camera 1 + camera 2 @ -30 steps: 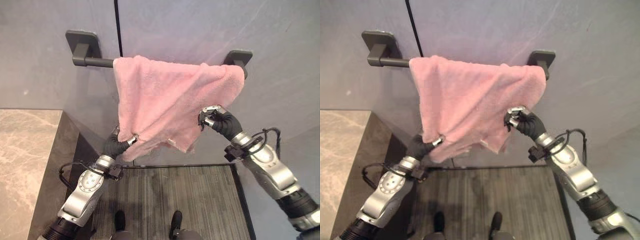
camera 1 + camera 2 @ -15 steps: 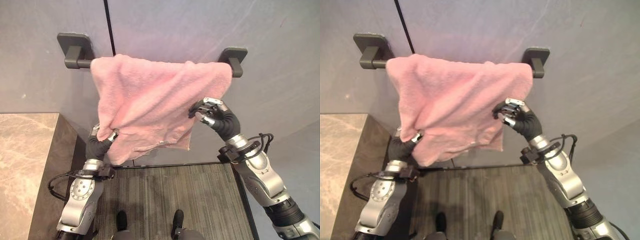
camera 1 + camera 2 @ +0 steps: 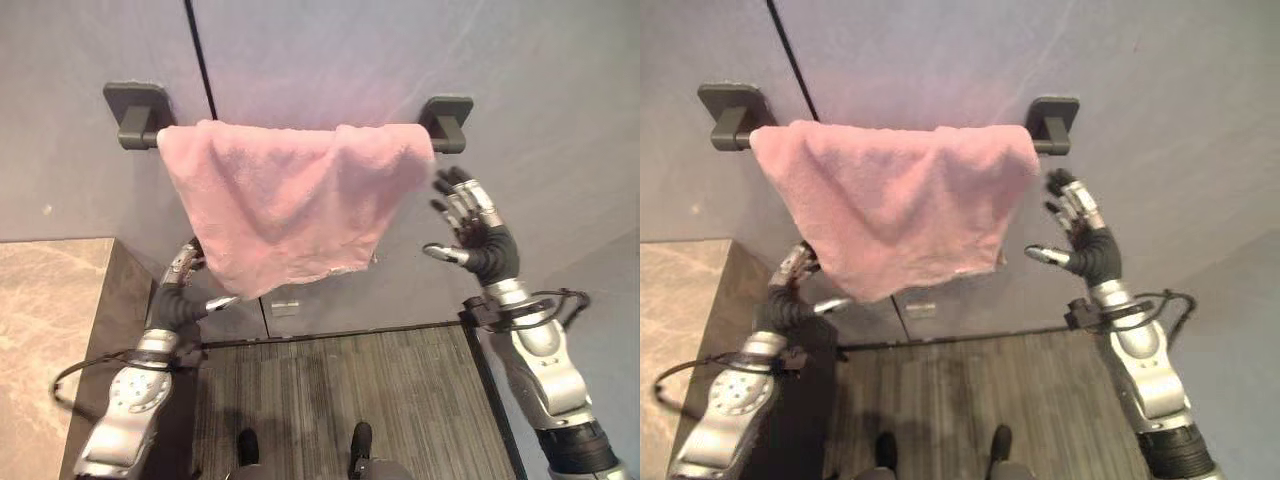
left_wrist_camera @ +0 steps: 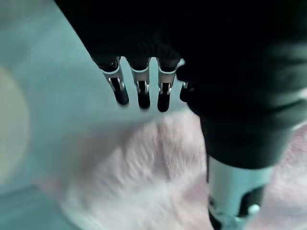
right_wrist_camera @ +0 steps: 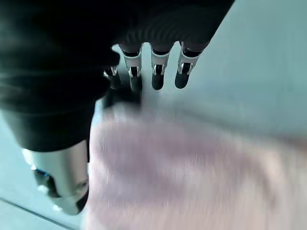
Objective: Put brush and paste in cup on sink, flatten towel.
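Observation:
A pink towel hangs over a dark wall rail, spread almost from bracket to bracket, its lower edge slanting down to a point at the lower left. My left hand is open just below and left of that low corner, its fingertips behind the towel's left edge; the towel shows past its straight fingers. My right hand is open with fingers spread, to the right of the towel's right edge and apart from it. The pink cloth lies past its fingers.
A marble counter with a dark side panel fills the lower left. The grey wall carries a black vertical seam above the rail's left bracket. Dark striped flooring lies below.
Both hands have let go of the towel and opened. The left hand moved out to the left, the right moved out to the right. The towel now hangs wider along the rail. The camera has shifted.

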`<state>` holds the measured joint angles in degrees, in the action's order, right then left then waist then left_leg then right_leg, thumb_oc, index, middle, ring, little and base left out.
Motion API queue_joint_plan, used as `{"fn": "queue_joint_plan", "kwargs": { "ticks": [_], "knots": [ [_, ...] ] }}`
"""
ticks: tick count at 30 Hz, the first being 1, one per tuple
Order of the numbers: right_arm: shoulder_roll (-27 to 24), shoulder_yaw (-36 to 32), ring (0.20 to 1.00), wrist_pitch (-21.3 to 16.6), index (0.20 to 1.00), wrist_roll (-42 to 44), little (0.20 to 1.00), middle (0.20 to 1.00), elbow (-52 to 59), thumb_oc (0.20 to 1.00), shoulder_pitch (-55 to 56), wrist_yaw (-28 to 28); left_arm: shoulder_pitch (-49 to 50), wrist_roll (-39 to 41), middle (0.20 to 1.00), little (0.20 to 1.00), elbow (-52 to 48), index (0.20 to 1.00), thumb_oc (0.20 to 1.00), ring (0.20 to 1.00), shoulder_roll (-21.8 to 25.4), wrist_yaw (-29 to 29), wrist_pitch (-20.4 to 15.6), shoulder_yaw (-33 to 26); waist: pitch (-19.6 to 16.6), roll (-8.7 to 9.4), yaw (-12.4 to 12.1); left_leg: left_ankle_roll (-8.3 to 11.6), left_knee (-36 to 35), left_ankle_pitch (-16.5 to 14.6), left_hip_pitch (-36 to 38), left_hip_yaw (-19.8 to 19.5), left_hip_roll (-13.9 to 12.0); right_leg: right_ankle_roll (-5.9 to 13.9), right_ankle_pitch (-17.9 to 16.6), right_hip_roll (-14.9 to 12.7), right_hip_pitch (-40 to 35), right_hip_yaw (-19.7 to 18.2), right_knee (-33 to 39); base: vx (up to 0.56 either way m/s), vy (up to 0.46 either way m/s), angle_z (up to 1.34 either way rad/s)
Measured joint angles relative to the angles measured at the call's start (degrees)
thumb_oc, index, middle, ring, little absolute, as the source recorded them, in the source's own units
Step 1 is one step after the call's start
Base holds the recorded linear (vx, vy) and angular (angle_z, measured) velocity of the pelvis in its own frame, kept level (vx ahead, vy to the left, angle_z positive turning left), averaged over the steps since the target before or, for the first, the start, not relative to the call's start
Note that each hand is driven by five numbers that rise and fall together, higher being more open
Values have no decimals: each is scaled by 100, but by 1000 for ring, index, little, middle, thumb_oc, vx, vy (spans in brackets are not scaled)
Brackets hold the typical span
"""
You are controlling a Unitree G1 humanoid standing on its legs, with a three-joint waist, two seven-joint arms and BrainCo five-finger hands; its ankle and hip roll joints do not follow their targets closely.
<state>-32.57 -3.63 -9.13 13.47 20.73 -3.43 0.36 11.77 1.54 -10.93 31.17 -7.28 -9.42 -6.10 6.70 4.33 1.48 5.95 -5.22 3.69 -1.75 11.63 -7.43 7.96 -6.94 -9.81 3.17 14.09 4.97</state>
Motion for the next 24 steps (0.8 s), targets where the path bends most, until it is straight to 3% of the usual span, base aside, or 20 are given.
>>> {"fn": "queue_joint_plan", "kwargs": {
  "ticks": [4,7,10,13,14,16,17,20,21,24],
  "knots": [
    [-154,-749,1000,-242,1000,-951,1000,1000,538,1000,292,-158,567,-738,1000,1000,-102,1000,1000,1000,-23,-200,-40,-837,-82,-63,87,10,-12,-42,141,4,-38,7,25,21,-124,-16,2,-1,-2,-1],
    [-163,-907,1000,-268,1000,-1317,1000,1000,744,1000,438,-295,740,-1124,1000,1000,-191,1000,1000,1000,-81,-535,-40,-1334,-253,-76,89,-5,-28,-95,153,19,-52,4,69,10,-124,-51,2,-7,-4,-4],
    [-48,-635,1000,-531,1000,-1108,1000,1000,845,1000,337,-363,579,-1388,1000,1000,-627,1000,1000,1000,-165,-1041,-210,-1502,-502,-64,74,-9,-27,-92,134,10,-55,6,74,-1,-127,-48,2,-22,-4,1],
    [85,-121,1000,-605,1000,-746,1000,1000,816,1000,95,-385,125,-1320,1000,1000,-1045,1000,1000,1000,-257,-1287,-483,-1301,-632,-41,51,-8,-26,-88,108,-5,-51,5,73,-3,-128,-31,2,-21,-1,3],
    [-56,24,1000,-581,1000,-1105,1000,1000,808,1000,-175,-404,-184,-1384,1000,1000,-1255,1000,1000,1000,-180,-1325,-560,-1250,-663,-30,56,-2,-25,-84,115,-7,-47,4,67,-3,-130,-30,3,0,0,0],
    [-740,31,1000,-590,1000,-1673,1000,1000,800,1000,-694,-423,-554,-1560,1000,1000,-1515,1000,1000,1000,187,-1434,-701,-1268,-688,-33,64,29,-2,-51,142,-3,-27,9,41,1,-135,-32,1,-26,17,-2],
    [-946,176,1000,-585,1000,-1843,1000,1000,735,1000,-1080,-459,-772,-1810,1000,1000,-1653,1000,1000,1000,660,-1449,-736,-1187,-702,-16,68,33,0,-47,169,16,-18,11,11,16,-146,-55,0,-22,17,-6],
    [-1088,685,1000,-576,1000,-2077,1000,1000,566,1000,-1865,-499,-1324,-2054,1000,1000,-1725,1000,1000,1000,1395,-1401,-1040,-882,-708,-22,108,30,0,-52,196,22,-10,11,9,10,-163,-66,1,-26,10,-3],
    [-1166,1065,1000,-537,1000,-2247,1000,1000,279,1000,-2299,-503,-1578,-2064,1000,1000,-1692,1000,1000,1000,1874,-1319,-1068,-791,-707,-23,116,40,2,-38,195,25,-8,8,-3,16,-170,-70,0,0,0,0],
    [-1320,1838,1000,-313,1000,-2538,1000,1000,-334,1000,-3000,-439,-2073,-1991,1000,1000,-1574,1000,1000,1000,2335,-1156,-1164,-365,-700,-46,95,41,1,-38,211,21,-10,10,-1,16,-180,-68,1,0,0,0]
  ]
}}
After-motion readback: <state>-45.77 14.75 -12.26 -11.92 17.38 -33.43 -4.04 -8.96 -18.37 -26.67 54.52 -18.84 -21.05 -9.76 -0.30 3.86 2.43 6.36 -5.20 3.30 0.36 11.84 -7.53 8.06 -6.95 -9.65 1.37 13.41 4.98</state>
